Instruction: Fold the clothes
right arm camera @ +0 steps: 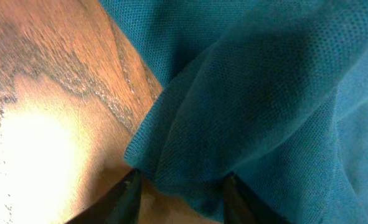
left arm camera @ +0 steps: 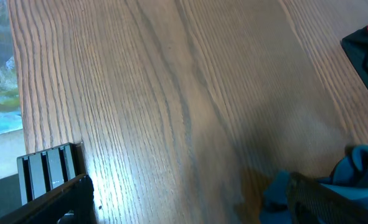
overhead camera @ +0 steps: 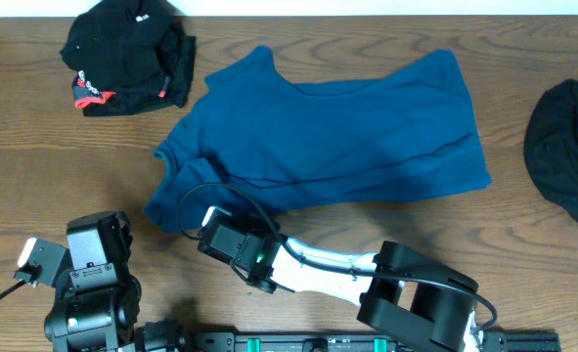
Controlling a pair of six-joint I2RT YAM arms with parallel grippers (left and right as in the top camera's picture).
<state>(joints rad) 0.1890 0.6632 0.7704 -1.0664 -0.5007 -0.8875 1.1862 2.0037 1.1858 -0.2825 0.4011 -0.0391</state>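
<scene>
**Item 1: blue T-shirt [overhead camera: 337,127].** It lies spread across the centre of the overhead frame, not yet folded. The lower-left part is rumpled, with a sleeve or hem doubled over on itself.

**Item 2: right gripper [right arm camera: 180,185].** It sits at the shirt's lower-left edge, low over the wooden table [overhead camera: 523,244]. In the wrist view we see its fingers [right arm camera: 129,190] set partly apart, with a bunched lip of blue fabric between them. They are not pinched on it.

**Item 3: left gripper [overhead camera: 98,240].** It is in the lower left of the overhead frame, apart from the shirt. Its claw is wide open.

**Item 4: black garment with red trim [overhead camera: 127,54], upper left, and a second black garment [overhead camera: 567,147] at the right edge.** Both are heaped and neither is held.

**Hazards, as we judge them:**
- The fabric between the fingers looks doubled. Closing here may catch two layers, so the lift would drag a wad rather than one clean edge, and the fold would come out crooked.
- Only the lip of the cloth sits between the tips. A shallow bite could slip free once the shirt's weight loads it.
- The tips are close to the wood. Going lower could scrape the table or pin the cloth against it.
- With one corner held and the left arm idle, the rest of the shirt may slide and skew instead of hinging over.
</scene>
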